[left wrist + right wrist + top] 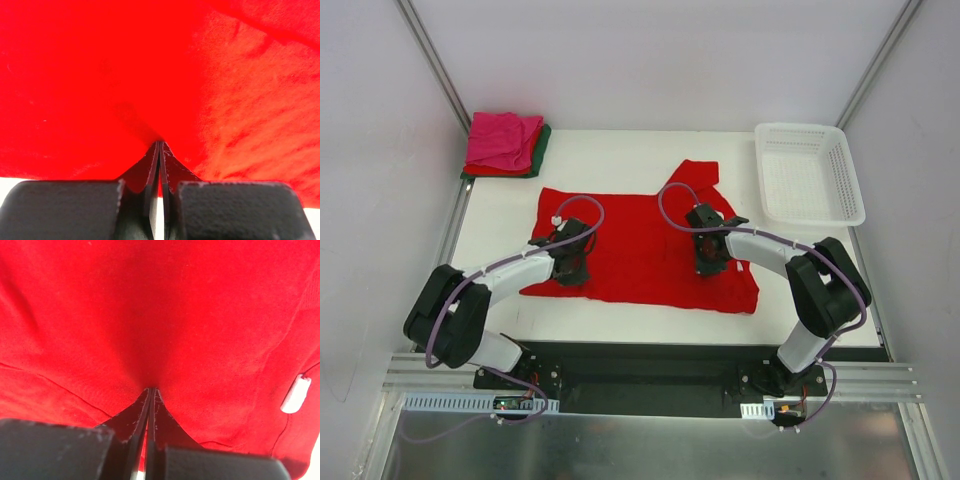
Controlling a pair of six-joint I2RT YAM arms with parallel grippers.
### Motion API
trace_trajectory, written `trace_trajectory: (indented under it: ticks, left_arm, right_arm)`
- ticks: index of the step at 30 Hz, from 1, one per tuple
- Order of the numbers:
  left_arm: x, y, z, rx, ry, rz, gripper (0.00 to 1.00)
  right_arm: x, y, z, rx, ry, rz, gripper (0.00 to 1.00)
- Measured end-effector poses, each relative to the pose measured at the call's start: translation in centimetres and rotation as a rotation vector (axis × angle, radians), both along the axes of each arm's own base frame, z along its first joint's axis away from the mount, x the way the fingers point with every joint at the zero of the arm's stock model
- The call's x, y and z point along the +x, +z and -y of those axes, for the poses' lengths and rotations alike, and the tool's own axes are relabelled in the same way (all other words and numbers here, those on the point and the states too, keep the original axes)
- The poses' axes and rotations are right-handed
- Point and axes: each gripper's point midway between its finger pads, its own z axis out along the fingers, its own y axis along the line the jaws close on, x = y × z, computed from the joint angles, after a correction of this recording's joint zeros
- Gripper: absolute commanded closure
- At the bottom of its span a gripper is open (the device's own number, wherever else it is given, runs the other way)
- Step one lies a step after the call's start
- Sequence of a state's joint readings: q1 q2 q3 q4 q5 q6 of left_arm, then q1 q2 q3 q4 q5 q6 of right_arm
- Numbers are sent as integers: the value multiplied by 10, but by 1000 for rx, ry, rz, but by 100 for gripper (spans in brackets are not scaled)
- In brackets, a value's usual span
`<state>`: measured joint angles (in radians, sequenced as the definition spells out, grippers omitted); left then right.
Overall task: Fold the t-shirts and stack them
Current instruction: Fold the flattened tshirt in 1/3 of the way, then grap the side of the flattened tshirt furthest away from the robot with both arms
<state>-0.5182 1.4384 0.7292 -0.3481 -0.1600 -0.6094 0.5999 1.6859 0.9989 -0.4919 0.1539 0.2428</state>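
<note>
The left jaws are pressed together on a pinch of the red t-shirt (640, 255), and the left wrist view shows the cloth puckering into their tips. The right jaws are likewise closed on a pinch of the same shirt, with creases running into their tips.

The red t-shirt lies spread flat across the middle of the white counter (610, 155). One short sleeve (698, 178) sticks out from its far edge. The left jaws grip the shirt in its left part, close to the left edge. The right jaws grip it in its right part, well nearer than the sleeve.

Beyond the shirt's far left corner, apart from it, sits a folded stack (503, 145). A pink t-shirt (505, 138) lies on top, with red and dark green edges showing under it. Beyond the shirt's far right corner, not touching it, stands a white lattice basket (810, 172).
</note>
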Motion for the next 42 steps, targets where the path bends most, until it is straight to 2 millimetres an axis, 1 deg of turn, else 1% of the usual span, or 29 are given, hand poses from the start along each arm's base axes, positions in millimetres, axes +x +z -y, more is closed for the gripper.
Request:
trace_trajectory:
  ticks: [6,10,11,12,14,15,16,17,18,19,20,21,22,23,25,26,29,31,33,34,36,37,39,41,42]
  left_arm:
    - [-24,-1,-8,-14,25,-43,100]
    - [-31,-1,-10,-13,30,-51,100]
    - [-32,-1,-10,-14,29,-51,98]
    - [-34,0,-11,-14,30,-54,83]
    - [-37,2,-13,-11,31,-60,67]
    - [-38,4,-14,-9,27,-58,47]
    - [-39,6,-14,-11,24,-53,39]
    - [-39,11,-14,-16,22,-41,32]
    - [-38,18,-14,-23,15,-24,29]
    - [-35,24,-13,-31,12,-6,24]
    - [-31,34,-11,-46,10,20,23]
    - [-26,47,-8,-64,7,54,22]
    - [-19,61,-4,-83,3,94,21]
    - [-10,77,0,-104,-1,140,19]
    - [6,110,5,-132,-8,235,17]
    - [14,126,6,-139,-11,281,16]
    - [31,159,5,-130,-5,379,16]
    - [42,170,2,-95,2,412,16]
    - [52,171,0,-50,5,420,16]
    - [58,168,-1,-25,4,416,16]
    - [67,159,-2,21,-6,401,17]
    - [70,155,-4,35,-6,395,17]
    - [77,148,-9,47,-1,383,19]
    - [86,147,-19,47,27,384,19]
    - [91,146,-24,50,45,387,19]
  right_arm:
    - [-2,0,2,-12,0,-18,99]
    - [-2,0,2,-17,1,-24,99]
    - [-3,0,2,-18,1,-25,99]
    - [-3,0,3,-21,3,-28,99]
    - [-5,0,4,-26,8,-34,99]
    - [-5,1,5,-29,12,-36,99]
    - [-6,1,6,-34,16,-39,94]
    - [-7,2,7,-38,21,-40,91]
    - [-9,4,10,-53,29,-45,87]
    - [-11,8,13,-64,35,-46,77]
    - [-12,14,14,-69,40,-41,70]
    - [-11,26,15,-70,50,-27,63]
    - [-8,37,14,-62,53,-4,52]
    - [-2,53,12,-47,59,36,48]
    - [12,91,5,-4,73,135,41]
    - [21,112,1,21,77,196,40]
    - [43,166,-7,80,88,354,39]
    - [57,186,-10,101,92,428,38]
    - [71,188,-9,104,86,453,38]
    - [79,184,-8,103,80,451,38]
    - [101,170,-4,97,59,437,37]
    - [109,162,-2,93,49,422,37]
    - [132,148,3,90,23,390,37]
    - [155,138,8,99,6,380,37]
    - [166,137,10,103,0,382,36]
